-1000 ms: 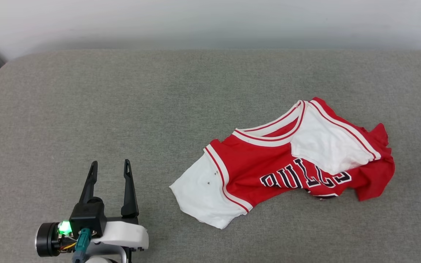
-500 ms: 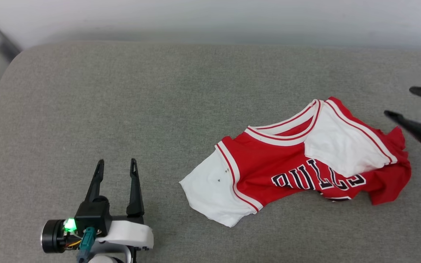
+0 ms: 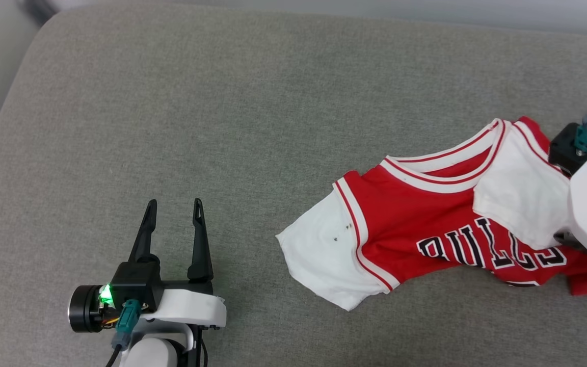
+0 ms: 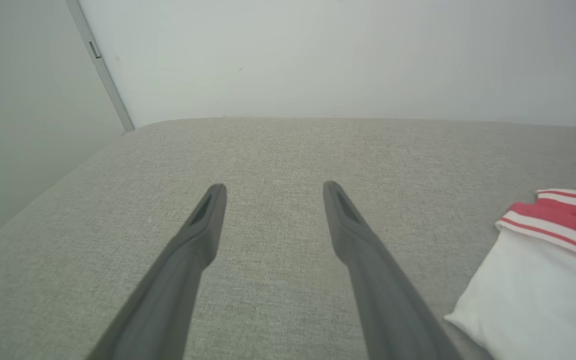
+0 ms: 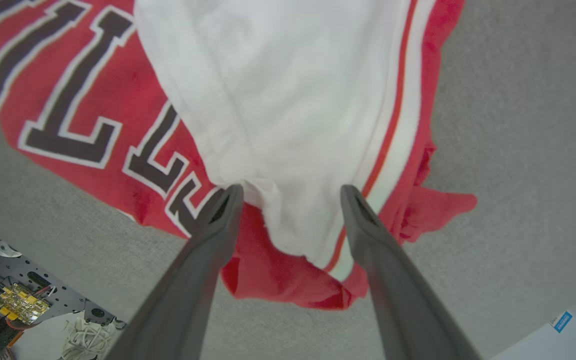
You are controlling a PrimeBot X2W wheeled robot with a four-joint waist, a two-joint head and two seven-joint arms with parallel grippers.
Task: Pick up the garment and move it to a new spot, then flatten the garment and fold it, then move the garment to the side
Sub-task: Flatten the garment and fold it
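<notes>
On the grey cloth cushion (image 3: 171, 127), the crumpled red T-shirt with white sleeves (image 3: 416, 224) is being shown lying left-to-right, far right. The right gripper (image 5: 290, 192) is being held wide open, empty, right over its right sleeve; the left gripper (image 3: 174, 203), open and empty, is being held well apart.

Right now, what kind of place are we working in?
Probably an indoor lab or test room rather than a home: a grey fabric-covered cushioned surface, like a sofa seat or bed pad, stands against a bare pale wall, and an exposed circuit board with loose cables shows below its edge.
</notes>
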